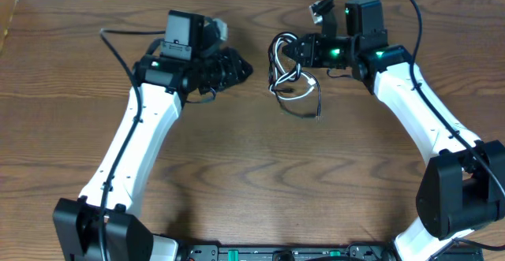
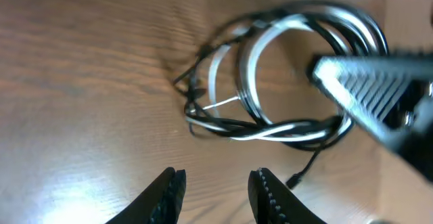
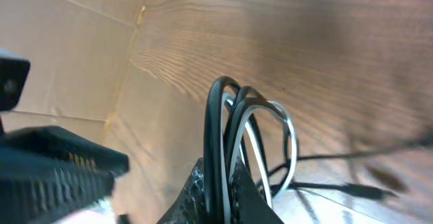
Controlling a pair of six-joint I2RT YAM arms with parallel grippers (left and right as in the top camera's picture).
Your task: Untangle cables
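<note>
My right claw (image 3: 216,197) is pressed together on the tangled bundle of thin black and white cables (image 3: 211,129). In the right wrist view the loops rise straight out from between its black fingers, several black strands with a white one inside them. From overhead, this claw (image 1: 293,50) grips the far upper side of the bundle (image 1: 288,76).

My left claw (image 2: 216,191) stands spread, with bare wood showing between its two toothed tips. It hovers short of the bundle (image 2: 257,132) and pinches nothing. Overhead, it (image 1: 241,68) sits just to the left of the cables and apart from them.

The bundle hangs above the brown wood-grain table (image 1: 252,182) between the two claws, nearer the right one. Its long axis runs from the coiled loops at the far end toward me. A loose black tail (image 1: 316,107) trails down to the near right.

The left wrist view shows the strands crossing and twisted together at the bottom of the coil, which the overhead view also shows, only smaller. It also catches the right claw as a blurred ridged bar (image 2: 379,88) at the coil's right edge. Only the overhead view shows both arms and the full tail. I cannot tell how many separate black cords there are.
</note>
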